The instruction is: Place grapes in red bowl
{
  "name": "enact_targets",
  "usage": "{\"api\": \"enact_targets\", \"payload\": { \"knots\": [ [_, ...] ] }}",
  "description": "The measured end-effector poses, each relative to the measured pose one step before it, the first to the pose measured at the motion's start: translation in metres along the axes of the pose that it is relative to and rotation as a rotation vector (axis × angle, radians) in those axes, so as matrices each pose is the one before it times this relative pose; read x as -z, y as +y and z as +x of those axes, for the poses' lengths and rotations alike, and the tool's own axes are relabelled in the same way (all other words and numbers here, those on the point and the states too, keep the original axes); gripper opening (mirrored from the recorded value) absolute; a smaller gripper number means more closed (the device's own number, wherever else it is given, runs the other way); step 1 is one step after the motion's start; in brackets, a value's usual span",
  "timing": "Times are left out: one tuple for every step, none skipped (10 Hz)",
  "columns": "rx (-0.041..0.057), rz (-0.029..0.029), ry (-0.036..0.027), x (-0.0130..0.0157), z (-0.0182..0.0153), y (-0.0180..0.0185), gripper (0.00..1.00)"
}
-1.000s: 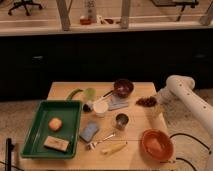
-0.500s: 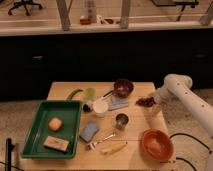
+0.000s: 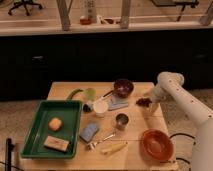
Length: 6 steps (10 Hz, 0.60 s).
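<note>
The grapes [image 3: 143, 102], a small dark bunch, are at the right side of the wooden table [image 3: 135, 160], right of the dark maroon bowl. My gripper [image 3: 151, 103] hangs from the white arm [image 3: 172, 87] and is at the grapes' right side, touching or very close to them. The red bowl [image 3: 156, 143], wide and orange-red, sits empty at the table's front right corner, well in front of the grapes and gripper.
A dark maroon bowl with a spoon [image 3: 123, 88] is at the back. A white cup [image 3: 100, 108], a metal cup [image 3: 121, 121], a blue sponge [image 3: 90, 131], a fork [image 3: 101, 140] and a banana [image 3: 115, 148] lie mid-table. A green tray [image 3: 30, 145] is on the left.
The arm's elbow has shifted a little left and back. The gripper has edged slightly left with it.
</note>
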Motion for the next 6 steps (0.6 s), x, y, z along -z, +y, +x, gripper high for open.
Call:
{"api": "enact_targets", "payload": {
  "knots": [
    [0.00653,-0.0129,0.01183,-0.00822,0.00308,-0.01131,0.8],
    [0.00102,-0.00826,0.0065,-0.00593,0.00215,-0.00805,0.75],
    [-0.0024,-0.00672,0.00889,-0.00334,0.00544,-0.00336,0.68],
    [-0.0067,-0.00985,0.00635,-0.00248,0.00788,-0.0035,0.54],
    [-0.00006,0.0016,0.00316,-0.00056,0.00233,-0.00257,0.48],
    [0.00301,0.00068,0.00358,0.00026,-0.00022,-0.00159,0.37]
  ]
}}
